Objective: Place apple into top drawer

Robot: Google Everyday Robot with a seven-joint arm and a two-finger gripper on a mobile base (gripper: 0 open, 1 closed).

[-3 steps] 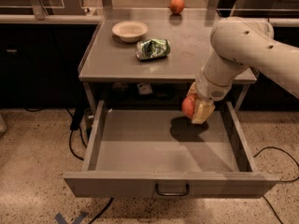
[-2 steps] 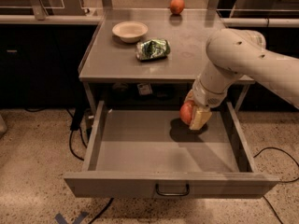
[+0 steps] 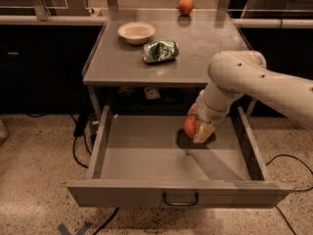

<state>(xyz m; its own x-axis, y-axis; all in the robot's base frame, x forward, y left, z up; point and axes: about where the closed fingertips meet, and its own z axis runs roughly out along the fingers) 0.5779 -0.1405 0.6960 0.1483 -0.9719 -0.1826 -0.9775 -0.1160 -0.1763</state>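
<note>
Matt grey metal top drawer [image 3: 146,155] lies beneath the smooth cream plastic gripper [image 3: 197,130], clamped on a glossy round red apple [image 3: 190,126].

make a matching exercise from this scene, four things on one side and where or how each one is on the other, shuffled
Things:
1. apple
2. bowl
3. green bag
4. orange fruit

Place or state:
A. at the far edge of the table
B. held in the gripper, above the floor of the open top drawer
C. crumpled, lying mid-tabletop
D. pale, upright on the tabletop

Pairs: 1-B, 2-D, 3-C, 4-A
</note>
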